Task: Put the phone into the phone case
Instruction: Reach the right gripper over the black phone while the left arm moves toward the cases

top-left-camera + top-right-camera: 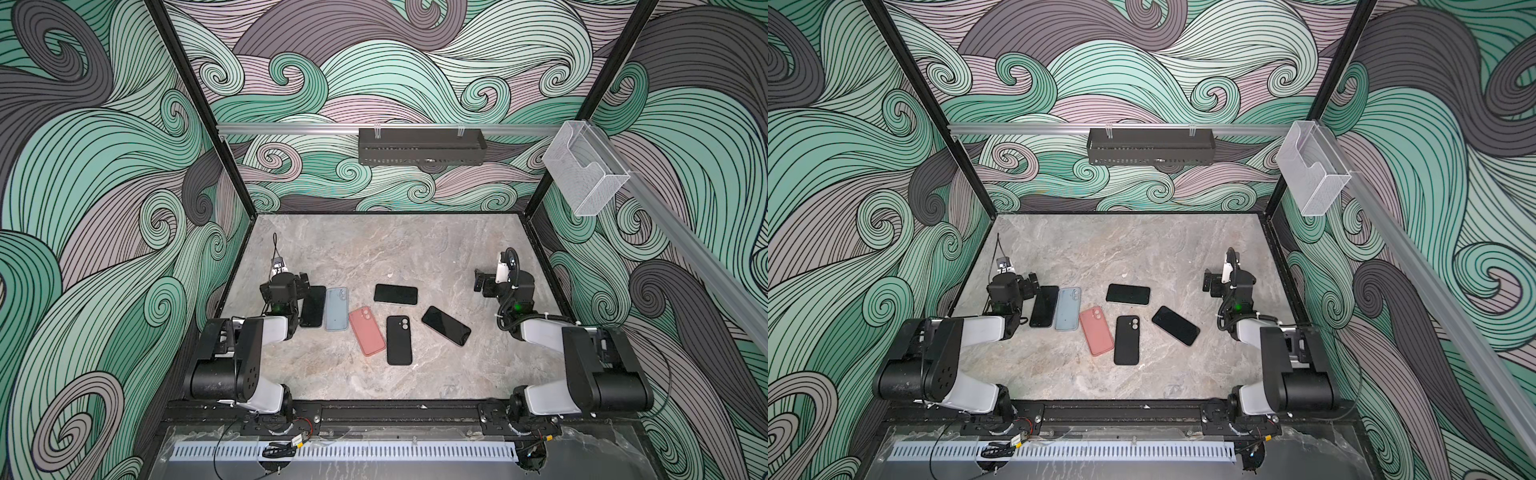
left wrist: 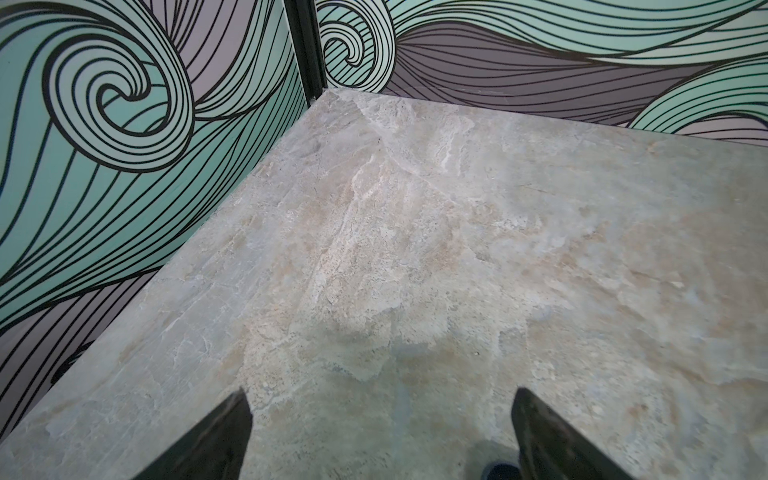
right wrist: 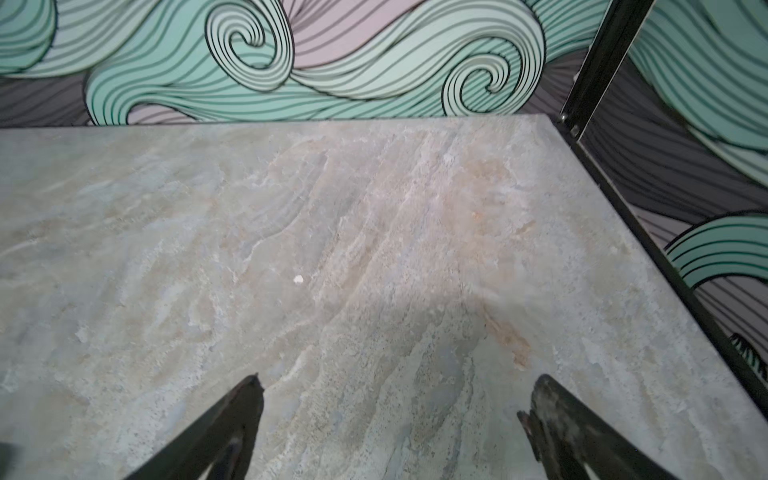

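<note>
1. My left hand [image 2: 380,399] is open: its 2 fingers [image 2: 216,449] stand wide apart over the bare table [image 2: 415,249] and grip nothing.
2. My right hand [image 3: 399,390] is open too, spread over bare stone and holding nothing. A white speck [image 3: 298,279] lies ahead of it.
3. In both top views, 3 phones and 3 cases lie flat across the middle of the table, between my 2 arms.
4. The left phone [image 1: 312,306] [image 1: 1044,306] lies lengthwise, dark face up, just beside my left arm, which hides part of its edge.
5. The blue case [image 1: 336,308] [image 1: 1068,308] lies parallel to that phone, just to its right, with the camera cut-out at the far end. I cannot tell whether the 2 touch.
6. The pink case [image 1: 367,331] [image 1: 1096,331] lies tilted and nearer to me, between the blue case and the black case [image 1: 399,340] [image 1: 1126,340].
7. The black case lies lengthwise just right of the pink one. Their near ends come close, but I cannot tell whether they touch.
8. The far phone [image 1: 395,294] [image 1: 1128,294] lies crosswise beyond the pink and black cases, apart from both.
9. The right phone [image 1: 446,326] [image 1: 1175,326] lies tilted, to the right of the black case and well apart from my right hand.
10. Every phone lies outside the cases.
</note>
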{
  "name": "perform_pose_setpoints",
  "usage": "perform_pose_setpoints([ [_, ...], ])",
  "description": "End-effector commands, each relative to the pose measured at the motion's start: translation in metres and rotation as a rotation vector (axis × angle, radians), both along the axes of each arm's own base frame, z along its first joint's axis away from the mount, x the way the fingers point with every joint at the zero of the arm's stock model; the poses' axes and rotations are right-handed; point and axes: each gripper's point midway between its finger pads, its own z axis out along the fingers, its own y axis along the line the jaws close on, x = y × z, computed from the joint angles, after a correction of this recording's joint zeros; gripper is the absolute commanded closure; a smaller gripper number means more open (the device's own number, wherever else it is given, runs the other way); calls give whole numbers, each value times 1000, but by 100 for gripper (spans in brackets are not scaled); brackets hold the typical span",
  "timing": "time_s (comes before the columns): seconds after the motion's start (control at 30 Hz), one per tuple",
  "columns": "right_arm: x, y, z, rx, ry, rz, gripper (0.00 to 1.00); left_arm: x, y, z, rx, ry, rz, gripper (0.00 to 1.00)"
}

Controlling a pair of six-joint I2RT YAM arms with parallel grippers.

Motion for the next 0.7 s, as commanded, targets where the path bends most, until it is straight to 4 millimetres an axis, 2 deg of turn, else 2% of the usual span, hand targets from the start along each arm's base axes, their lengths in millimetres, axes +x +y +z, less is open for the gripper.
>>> perform_pose_setpoints([
  [0.0, -5, -5, 17, -19, -8, -16, 1, 1, 2, 27, 32, -41, -16, 1],
  [0.13, -14, -7, 31, -9, -10, -32, 1, -7, 7, 56, 20, -28, 31, 1],
  [0.27, -24, -3, 42, 23, 54, -23, 1, -14, 4, 65, -53, 5, 46, 2],
  [0.47, -41, 22, 60, 83, 119, 95, 2, -23, -25, 80, -115, 72, -28, 1],
  [0.67, -58, 53, 71, 87, 173, 196, 2, -43, -58, 95, -125, 147, -81, 1],
])
